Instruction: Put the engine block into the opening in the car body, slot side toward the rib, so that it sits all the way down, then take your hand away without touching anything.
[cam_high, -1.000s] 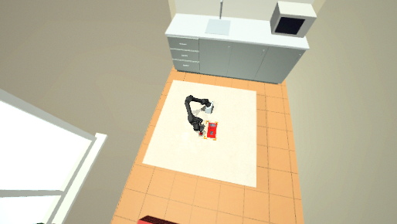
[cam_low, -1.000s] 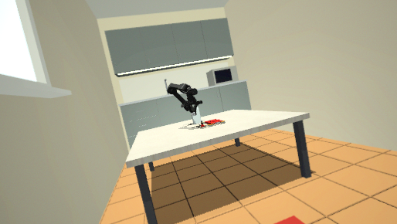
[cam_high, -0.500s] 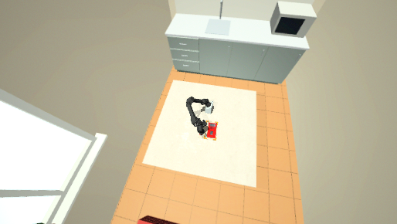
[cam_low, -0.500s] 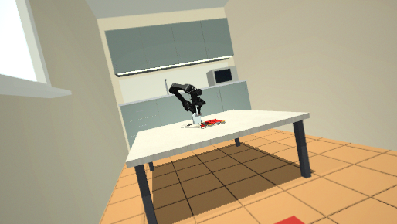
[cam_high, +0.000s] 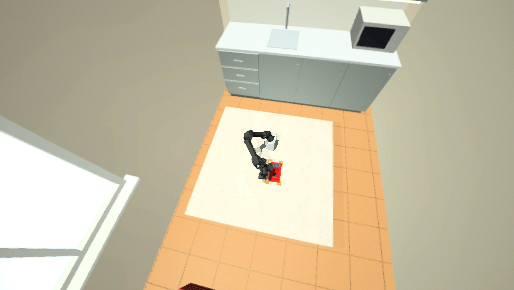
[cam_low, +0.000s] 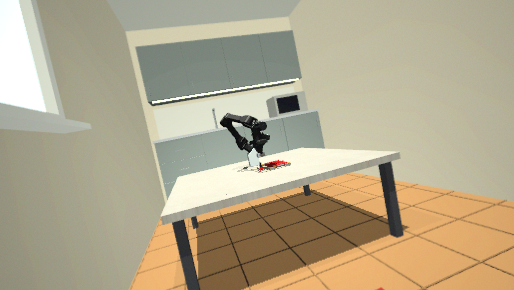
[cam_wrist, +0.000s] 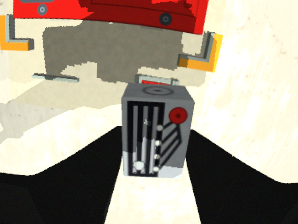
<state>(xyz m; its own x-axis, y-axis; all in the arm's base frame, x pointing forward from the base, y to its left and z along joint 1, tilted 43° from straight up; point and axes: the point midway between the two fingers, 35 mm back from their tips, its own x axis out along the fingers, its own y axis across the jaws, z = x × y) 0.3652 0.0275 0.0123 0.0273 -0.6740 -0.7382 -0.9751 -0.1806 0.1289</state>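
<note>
The grey engine block (cam_wrist: 156, 155) has dark slots and a red disc on its visible face. My gripper (cam_wrist: 154, 135) (cam_high: 263, 173) is shut on it, one black finger on each side. In the wrist view, the block is above the table in front of the near edge of the red car body (cam_wrist: 60, 11) (cam_high: 275, 177) (cam_low: 274, 164). The block and the car body are apart in that view. Only part of the car body shows there, at the top, and its opening and rib cannot be made out. The top and exterior views are too small to show the block clearly.
Orange corner brackets (cam_wrist: 199, 61) (cam_wrist: 20, 45) stand by the car body's corners. A small red part (cam_wrist: 154, 82) in a grey holder is mostly hidden behind the block. A thin grey strip (cam_wrist: 56, 78) lies left of it. The pale table (cam_high: 300, 210) (cam_low: 340, 161) carries everything.
</note>
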